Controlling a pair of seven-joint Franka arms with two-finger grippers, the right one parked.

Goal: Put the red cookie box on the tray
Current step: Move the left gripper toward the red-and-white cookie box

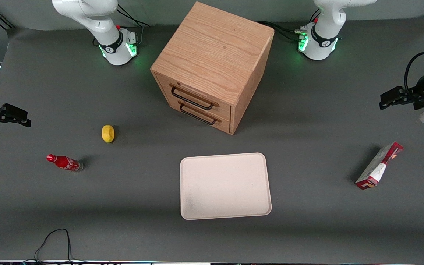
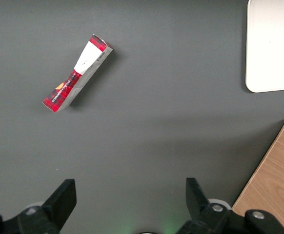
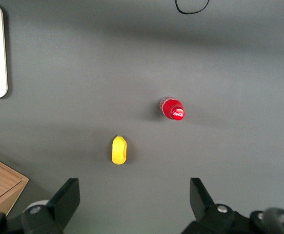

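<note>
Your claw [image 2: 127, 204]: fingers apart, empty, raised over bare worktop [image 1: 307, 110]. Box [image 1: 379, 165]: lying diagonally, nearer the camera than the claw, white section mid-length, print unreadable. Tray [image 1: 226, 186]: well apart.

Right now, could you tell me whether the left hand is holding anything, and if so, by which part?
Nothing is held. The hand is open and hangs above bare table, apart from the box, which lies untouched toward the working arm's end, off the tray.

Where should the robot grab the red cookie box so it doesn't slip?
Probably across the narrow sides near the middle of the red cookie box, coming straight down from above. It lies long and thin on the table, alone. The gripper hangs open above the table, farther from the front camera.
</note>
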